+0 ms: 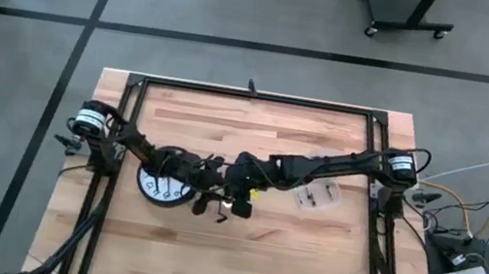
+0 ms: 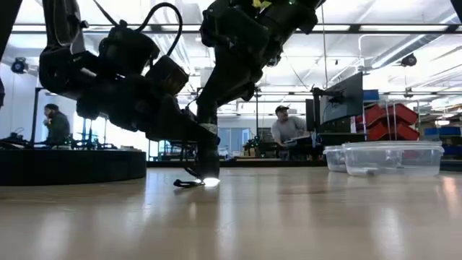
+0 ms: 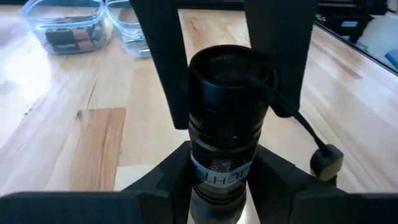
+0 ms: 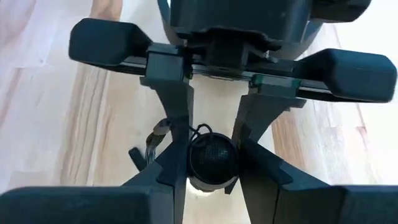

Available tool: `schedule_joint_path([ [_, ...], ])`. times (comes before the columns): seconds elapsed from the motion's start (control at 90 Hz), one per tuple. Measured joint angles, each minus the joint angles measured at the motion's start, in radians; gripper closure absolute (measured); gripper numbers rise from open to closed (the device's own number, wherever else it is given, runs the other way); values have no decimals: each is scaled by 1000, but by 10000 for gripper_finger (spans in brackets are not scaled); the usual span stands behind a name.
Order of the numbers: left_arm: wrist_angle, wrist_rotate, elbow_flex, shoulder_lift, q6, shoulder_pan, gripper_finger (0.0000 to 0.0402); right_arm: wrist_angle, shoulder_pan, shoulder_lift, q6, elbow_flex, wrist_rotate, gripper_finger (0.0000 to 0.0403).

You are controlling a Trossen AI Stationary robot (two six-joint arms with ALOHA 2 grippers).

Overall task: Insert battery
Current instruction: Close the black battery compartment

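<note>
The left claw (image 3: 221, 180) is clamping the lower body of a black flashlight (image 3: 227, 118) and holding it upright just above the table (image 1: 236, 254), while the right claw (image 4: 211, 158) is closing together around the flashlight's upper end from the opposite side. The flashlight is looking stiff, smooth and fairly light, likely to slip or twist, so gripping its barrel is probably safest. Loose batteries (image 3: 65, 38) are waiting in a clear container (image 3: 37, 12) well beyond the claws.

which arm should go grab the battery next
Right, probably. The box of batteries sits on its side of the table, near its base. Both tools grip the flashlight, so the left tool could hold it alone while the right tool lets go.
</note>
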Motion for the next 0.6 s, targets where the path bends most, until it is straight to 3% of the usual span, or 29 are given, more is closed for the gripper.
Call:
schedule_joint_path([
  [0.6,13,-203,3,0,-33,-9,289,-33,11,0,151,-1,137,311],
])
